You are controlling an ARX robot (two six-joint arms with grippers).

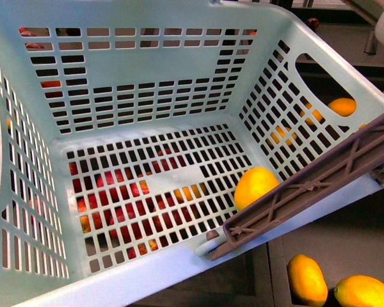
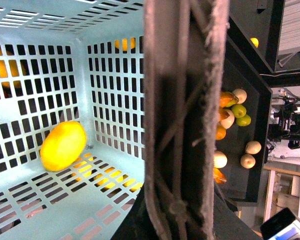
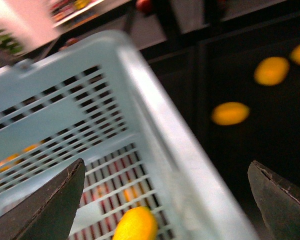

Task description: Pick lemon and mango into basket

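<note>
Turquoise basket (image 1: 155, 64) | lemon (image 1: 255, 185) inside | right claw (image 3: 165, 164) spread wide

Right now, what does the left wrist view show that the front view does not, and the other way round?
Only the left wrist view: a dark tray beyond the basket, holding pale fruits, green fruits and some orange ones.
Only the front view: two yellow fruits lying outside the basket, and red things seen through its bottom slots.
Both: the basket, its brown-grey handle, and a single yellow fruit inside; whether lemon or mango, I cannot tell.
</note>
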